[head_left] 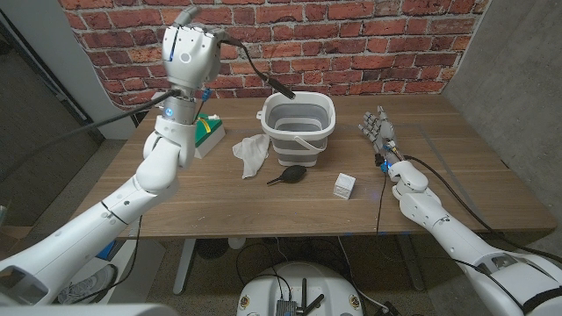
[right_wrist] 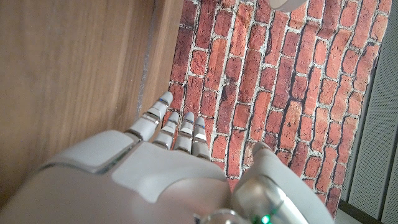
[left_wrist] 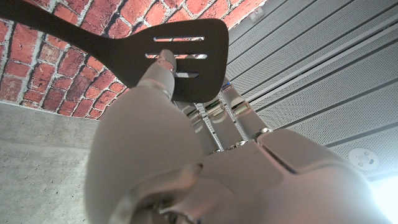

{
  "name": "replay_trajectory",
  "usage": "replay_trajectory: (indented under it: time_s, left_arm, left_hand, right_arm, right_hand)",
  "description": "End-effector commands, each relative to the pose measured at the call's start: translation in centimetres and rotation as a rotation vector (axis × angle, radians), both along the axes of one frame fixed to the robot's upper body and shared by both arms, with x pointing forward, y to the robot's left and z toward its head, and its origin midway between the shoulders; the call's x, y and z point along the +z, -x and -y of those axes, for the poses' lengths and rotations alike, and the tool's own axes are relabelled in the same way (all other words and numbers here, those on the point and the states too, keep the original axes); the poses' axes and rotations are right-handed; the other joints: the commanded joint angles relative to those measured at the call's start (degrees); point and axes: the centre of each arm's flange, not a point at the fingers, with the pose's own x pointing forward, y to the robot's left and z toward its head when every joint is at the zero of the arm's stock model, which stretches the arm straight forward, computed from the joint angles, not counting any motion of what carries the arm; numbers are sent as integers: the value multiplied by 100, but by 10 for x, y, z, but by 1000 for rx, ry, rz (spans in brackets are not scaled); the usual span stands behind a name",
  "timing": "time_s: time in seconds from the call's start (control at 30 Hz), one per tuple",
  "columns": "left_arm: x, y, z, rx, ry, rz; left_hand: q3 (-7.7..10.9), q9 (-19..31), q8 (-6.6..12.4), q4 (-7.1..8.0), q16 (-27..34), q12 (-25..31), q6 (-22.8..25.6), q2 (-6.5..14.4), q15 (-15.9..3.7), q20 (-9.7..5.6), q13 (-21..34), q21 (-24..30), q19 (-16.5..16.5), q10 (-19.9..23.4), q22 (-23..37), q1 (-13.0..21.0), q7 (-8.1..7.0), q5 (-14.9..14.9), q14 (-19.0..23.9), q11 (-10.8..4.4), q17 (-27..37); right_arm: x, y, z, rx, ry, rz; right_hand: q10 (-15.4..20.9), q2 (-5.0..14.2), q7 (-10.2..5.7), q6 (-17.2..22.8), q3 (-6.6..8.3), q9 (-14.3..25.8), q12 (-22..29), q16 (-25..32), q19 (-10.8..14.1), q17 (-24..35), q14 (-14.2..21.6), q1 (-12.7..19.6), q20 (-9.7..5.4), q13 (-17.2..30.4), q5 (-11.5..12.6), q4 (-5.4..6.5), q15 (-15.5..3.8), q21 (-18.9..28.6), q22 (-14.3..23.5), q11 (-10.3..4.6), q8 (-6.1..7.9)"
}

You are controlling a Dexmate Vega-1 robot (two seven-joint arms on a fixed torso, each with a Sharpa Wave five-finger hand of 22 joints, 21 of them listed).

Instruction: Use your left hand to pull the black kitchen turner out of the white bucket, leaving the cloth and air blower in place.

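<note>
The turner (left_wrist: 168,53) is black all over, with a thin, slightly curved handle and a broad flat blade cut through by narrow slots. I hold it up in the air in my left hand (head_left: 189,53), well above the table (head_left: 290,206) and left of the white bucket (head_left: 299,127); seen from the head, its far end hangs just over the bucket's left rim without touching it. My left arm is raised steeply from the table's near left side, the back of the hand facing the head camera. From the wrist I see my thumb (left_wrist: 158,74) pressed against the blade, with the other fingers behind it, so the turner is pinched between them. The cloth (head_left: 252,154) lies on the table left of the bucket, and the air blower (head_left: 290,175) lies just in front of it. My right hand (head_left: 379,132) is held above the table to the right of the bucket, fingers straight, close together and holding nothing.
</note>
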Motion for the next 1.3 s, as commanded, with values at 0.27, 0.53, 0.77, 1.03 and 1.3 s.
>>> replay_trajectory:
  time_s: [0.27,0.53,0.77,1.03,1.3]
  left_arm:
    - [17,27,-15,122,-34,74]
    - [23,37,-22,174,-51,58]
    - [28,47,-25,226,-61,60]
    - [29,53,-29,261,-62,31]
    - [25,53,-35,293,-13,-36]
  left_hand:
    - [-36,16,44,13,-15,45,29,70,-418,-848,14,-8,-24,42,13,5,-33,41,219,27,311]
    - [-48,17,49,9,-26,39,37,73,-418,-847,14,-11,-28,34,14,21,-44,44,232,21,319]
    - [-61,19,46,8,-53,37,29,79,-419,-846,14,-13,-30,29,15,35,-45,45,221,15,312]
    - [-72,19,43,8,-51,38,20,86,-418,-847,15,-14,-32,34,15,40,-49,43,229,14,333]
    - [-84,19,47,8,-65,35,25,88,-418,-846,14,-15,-33,32,16,48,-50,43,227,14,336]
  right_arm:
    - [2,-1,-2,2,2,3]
    - [6,3,-1,-4,17,11]
    - [8,1,-1,-3,18,10]
    - [8,-2,-3,0,20,4]
    - [10,-5,-4,1,24,-3]
  right_hand:
    - [37,158,1,49,31,28,-4,53,7,-9,16,-33,-41,14,19,32,-87,-29,14,3,12]
    - [36,156,1,48,32,28,-5,55,4,-13,11,-36,-44,14,18,33,-99,-29,14,2,11]
    - [38,155,-2,54,34,28,-4,58,5,-19,15,-36,-42,14,18,34,-90,-27,14,5,13]
    - [37,154,-1,54,36,28,-5,58,5,-23,10,-38,-46,13,17,35,-87,-27,14,3,12]
    - [40,155,-2,54,38,28,-4,59,3,-27,8,-39,-48,13,17,37,-92,-27,14,4,12]
